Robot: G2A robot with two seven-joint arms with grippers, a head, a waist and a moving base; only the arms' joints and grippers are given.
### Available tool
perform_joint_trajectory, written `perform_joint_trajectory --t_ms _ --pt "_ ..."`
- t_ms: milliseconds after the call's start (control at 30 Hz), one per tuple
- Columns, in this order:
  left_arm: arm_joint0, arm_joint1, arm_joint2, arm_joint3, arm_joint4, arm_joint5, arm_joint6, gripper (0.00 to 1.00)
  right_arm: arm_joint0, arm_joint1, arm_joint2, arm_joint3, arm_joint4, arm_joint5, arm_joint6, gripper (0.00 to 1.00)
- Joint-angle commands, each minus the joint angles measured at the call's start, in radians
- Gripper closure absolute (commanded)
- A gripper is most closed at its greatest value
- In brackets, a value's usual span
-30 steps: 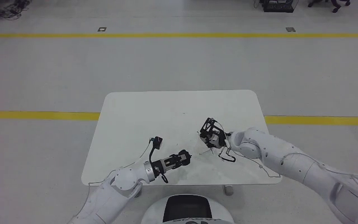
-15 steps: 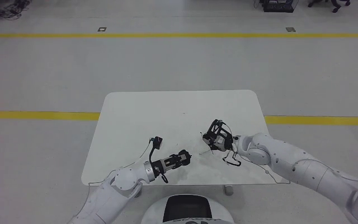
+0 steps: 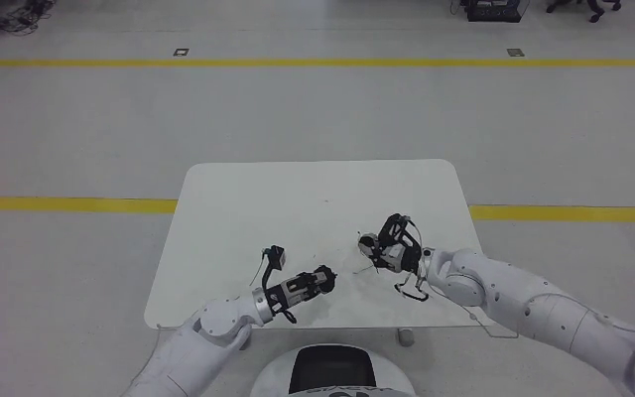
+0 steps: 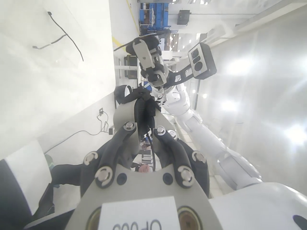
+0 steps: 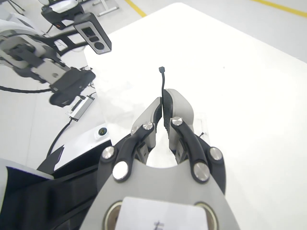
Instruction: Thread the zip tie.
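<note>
Clearly the right gripper [image 5: 163, 99] has its jaws pressed together on the zip tie [image 5: 163, 80], pinching the black strap a little below its square head so that the head sticks out free beyond the fingertips, which I judge leaves the slot exposed for a tail to enter. It hangs over the near right part of the desk [image 3: 298, 189], off the surface, pointing left toward the left gripper [image 4: 144, 104]. That one sits near the desk's near edge, its jaws also closed pad to pad; whether a strap end is caught between them I cannot tell. The 2 grippers face each other but are apart, so threading has not begun. 2 loose ties [image 4: 67, 37] lie crossed on the desk, apart from both grippers, probably spares.
</note>
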Motion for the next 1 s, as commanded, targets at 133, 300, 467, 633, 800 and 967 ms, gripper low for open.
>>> perform_joint_trajectory --t_ms 133,300,467,633,800,967 --pt "-0.017 -0.005 0.013 0.041 -0.083 -0.002 -0.047 1.0 -0.034 0.033 0.001 -0.062 -0.021 0.0 -0.113 1.0" --pt "-0.026 -0.009 0.022 0.071 -0.115 -0.013 -0.062 1.0 -0.053 0.044 0.001 -0.095 -0.022 0.0 -0.162 1.0" --pt "-0.028 -0.011 0.02 0.076 -0.139 -0.013 -0.073 1.0 -0.057 0.043 0.001 -0.106 -0.021 0.0 -0.165 1.0" --pt "-0.028 -0.011 0.02 0.076 -0.139 -0.013 -0.073 1.0 -0.057 0.043 0.001 -0.106 -0.021 0.0 -0.165 1.0" --pt "-0.027 -0.011 0.022 0.075 -0.144 -0.01 -0.067 1.0 -0.059 0.043 0.002 -0.106 -0.018 0.001 -0.166 1.0" --pt "-0.01 -0.013 0.011 0.069 -0.227 -0.013 -0.142 1.0 -0.101 0.042 0.001 -0.121 0.021 0.0 -0.282 1.0"
